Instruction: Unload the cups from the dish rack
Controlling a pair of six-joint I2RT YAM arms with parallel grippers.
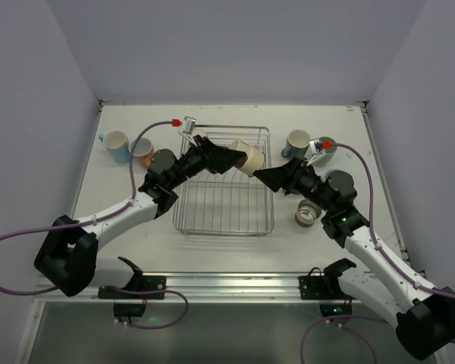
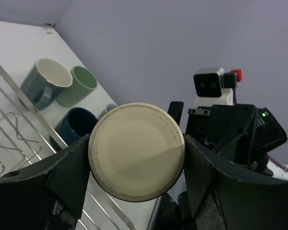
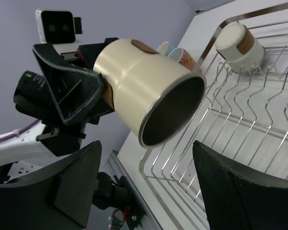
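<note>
My left gripper (image 2: 136, 158) is shut on a cream cup (image 2: 134, 143), which it holds sideways above the right part of the dish rack (image 1: 220, 208). The cup's base faces the left wrist camera. Its dark mouth (image 3: 170, 112) points at my right gripper (image 3: 148, 149), which is open and empty just in front of the cup and apart from it. In the top view the held cup (image 1: 251, 162) hangs between both grippers. A second cream cup with a brown band (image 3: 236, 43) lies upside down at the rack's far end.
Left of the rack stand a light blue cup (image 1: 115, 145) and a pink cup (image 1: 142, 152). To its right are a grey-blue mug (image 1: 295, 142), a green cup (image 1: 324, 151), a navy cup (image 2: 77, 123) and a tan cup (image 1: 308, 214).
</note>
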